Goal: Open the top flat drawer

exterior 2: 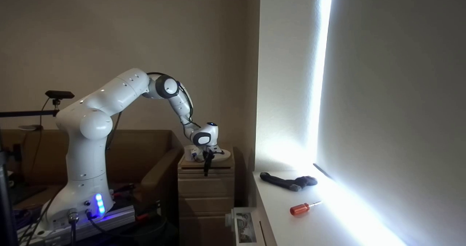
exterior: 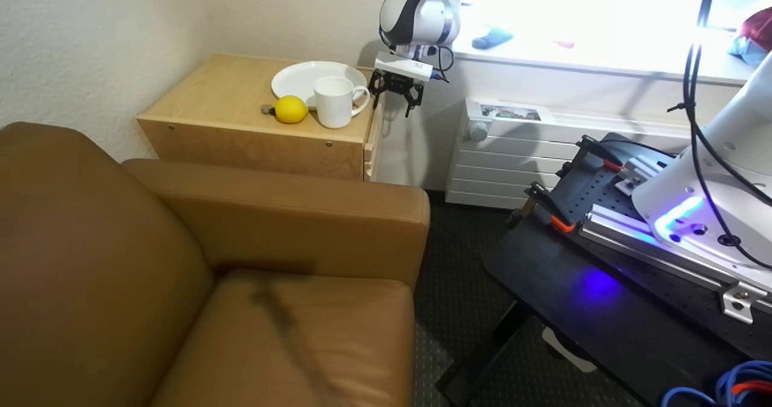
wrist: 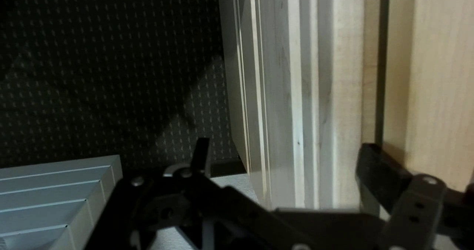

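The light tan wooden cabinet (exterior: 229,93) stands against the wall and also shows in an exterior view (exterior 2: 206,206). Its top flat drawer shows as a pale front strip in the wrist view (wrist: 348,94) and as a thin strip under the top in an exterior view (exterior 2: 191,171). A narrow dark gap runs between this strip and the top slab. My gripper (exterior: 392,107) is open and empty at the cabinet's front edge, pointing down. In the wrist view, the gripper's (wrist: 284,146) right finger is at the gap; contact is unclear. Its left finger is out in front.
A white mug (exterior: 333,102), a white plate (exterior: 295,81) and a yellow lemon-like object (exterior: 291,110) stand on the cabinet top. A brown sofa (exterior: 289,214) adjoins the cabinet's side. A white radiator (exterior: 512,154) is under the windowsill (exterior 2: 280,217).
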Robot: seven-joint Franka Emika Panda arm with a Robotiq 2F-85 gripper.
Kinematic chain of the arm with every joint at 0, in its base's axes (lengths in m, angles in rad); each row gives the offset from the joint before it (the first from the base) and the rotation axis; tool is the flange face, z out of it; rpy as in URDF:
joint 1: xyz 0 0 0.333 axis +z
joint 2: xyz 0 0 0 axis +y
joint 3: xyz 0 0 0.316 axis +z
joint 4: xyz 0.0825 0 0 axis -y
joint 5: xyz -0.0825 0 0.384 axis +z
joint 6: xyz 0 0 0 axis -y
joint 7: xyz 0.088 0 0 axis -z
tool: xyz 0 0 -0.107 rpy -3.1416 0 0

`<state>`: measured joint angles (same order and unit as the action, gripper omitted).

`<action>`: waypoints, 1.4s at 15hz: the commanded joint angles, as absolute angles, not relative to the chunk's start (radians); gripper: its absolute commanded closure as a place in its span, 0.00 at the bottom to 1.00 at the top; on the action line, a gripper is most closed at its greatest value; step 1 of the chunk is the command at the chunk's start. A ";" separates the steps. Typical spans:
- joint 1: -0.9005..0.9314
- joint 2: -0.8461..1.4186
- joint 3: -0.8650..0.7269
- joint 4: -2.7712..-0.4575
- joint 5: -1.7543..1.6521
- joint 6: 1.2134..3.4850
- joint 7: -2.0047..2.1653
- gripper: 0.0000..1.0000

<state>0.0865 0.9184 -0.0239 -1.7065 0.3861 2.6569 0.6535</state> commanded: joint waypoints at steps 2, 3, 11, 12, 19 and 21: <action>0.110 1.035 -0.027 -1.574 0.349 2.569 0.677 0.00; 0.107 1.036 -0.034 -1.572 0.338 2.552 0.673 0.00; 0.199 1.030 -0.177 -1.624 0.166 2.579 0.719 0.00; 0.209 1.024 -0.181 -1.628 0.161 2.593 0.733 0.00; 0.207 0.972 -0.168 -1.679 0.172 2.616 0.754 0.00; 0.216 0.978 -0.203 -1.681 0.144 2.563 0.768 0.00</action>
<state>0.2100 0.9352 -0.1527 -1.6662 0.1971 2.5790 0.7326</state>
